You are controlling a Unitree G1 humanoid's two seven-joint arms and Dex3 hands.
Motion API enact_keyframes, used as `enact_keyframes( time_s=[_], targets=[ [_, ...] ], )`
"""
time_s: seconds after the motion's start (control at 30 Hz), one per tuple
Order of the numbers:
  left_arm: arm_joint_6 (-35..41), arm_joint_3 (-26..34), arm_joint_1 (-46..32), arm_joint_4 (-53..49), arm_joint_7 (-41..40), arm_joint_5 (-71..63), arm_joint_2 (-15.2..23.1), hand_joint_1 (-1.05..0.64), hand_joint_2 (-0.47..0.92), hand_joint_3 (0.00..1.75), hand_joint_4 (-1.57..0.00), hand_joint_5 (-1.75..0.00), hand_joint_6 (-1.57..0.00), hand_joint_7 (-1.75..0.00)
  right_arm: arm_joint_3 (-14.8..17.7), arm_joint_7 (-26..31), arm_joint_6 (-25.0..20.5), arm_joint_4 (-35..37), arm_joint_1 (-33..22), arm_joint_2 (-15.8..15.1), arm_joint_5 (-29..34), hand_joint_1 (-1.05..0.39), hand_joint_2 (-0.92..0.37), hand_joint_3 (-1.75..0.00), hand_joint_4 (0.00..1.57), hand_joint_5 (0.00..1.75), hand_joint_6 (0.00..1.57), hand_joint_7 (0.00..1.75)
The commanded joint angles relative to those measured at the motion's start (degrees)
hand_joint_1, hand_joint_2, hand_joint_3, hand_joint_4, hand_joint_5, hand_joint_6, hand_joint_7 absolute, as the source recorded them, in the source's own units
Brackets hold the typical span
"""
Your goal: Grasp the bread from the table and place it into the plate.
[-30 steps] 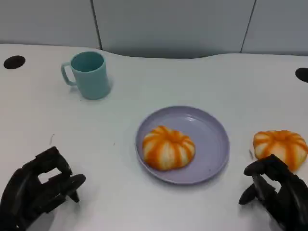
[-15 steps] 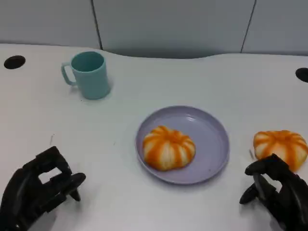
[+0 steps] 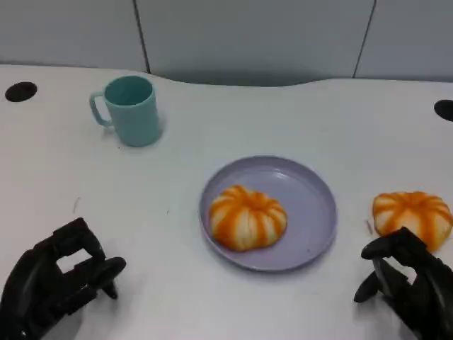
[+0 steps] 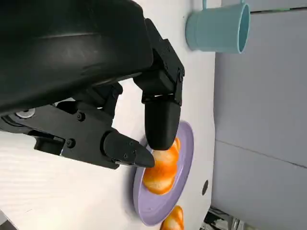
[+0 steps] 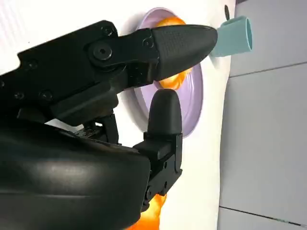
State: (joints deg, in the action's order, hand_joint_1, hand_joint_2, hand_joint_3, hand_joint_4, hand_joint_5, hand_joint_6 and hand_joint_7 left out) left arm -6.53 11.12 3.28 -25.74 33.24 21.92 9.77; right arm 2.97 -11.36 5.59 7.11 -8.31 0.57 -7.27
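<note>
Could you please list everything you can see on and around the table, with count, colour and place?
Table: one, white, spanning the head view, with grey wall panels behind it.
Holes: two, dark, one at each far side edge of the table.
Mug: one, pale teal, upright at the far left, handle to the left.
Plate: one, lilac, at the table's middle.
Bread on the plate: one, orange and white striped, on the plate's left part.
Bread on the table: one, same colours, to the right of the plate, apart from it.
Left hand: one, black, lower left, holding nothing.
Right hand: one, black, lower right, just in front of the bread on the table, holding nothing.
</note>
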Motion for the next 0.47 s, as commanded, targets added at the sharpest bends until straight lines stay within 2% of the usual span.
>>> enact_keyframes(
  time_s=[0.03, 0.3, 0.47],
  targets=[
    [-1.16, 0.73, 0.15, -0.78, 1.34, 0.25, 0.34, -0.15, 0.89, 0.07, -0.79, -1.75, -0.60, -1.75, 0.50, -0.46, 0.50, 0.16, 0.08, -0.82, -0.82, -0.29, -0.90, -0.28, 0.61, 1.75, 0.34, 1.74],
    [0.88, 0.69, -0.65, 1.26, -0.65, -0.20, -0.11, -0.15, 0.88, 0.07, -0.79, -1.75, -0.61, -1.75, 0.27, -0.06, 1.39, 0.69, 0.31, -0.91, 0.13, -0.30, -0.90, -0.27, 0.63, 1.75, 0.36, 1.75],
    [1.69, 0.90, -0.77, 1.72, -1.33, 0.06, -0.33, -0.13, 0.87, 0.06, -0.77, -1.75, -0.63, -1.75, 0.52, -0.81, 0.44, 0.38, 0.24, -0.51, -1.45, -0.29, -0.90, -0.27, 0.61, 1.75, 0.34, 1.75]
  ],
)
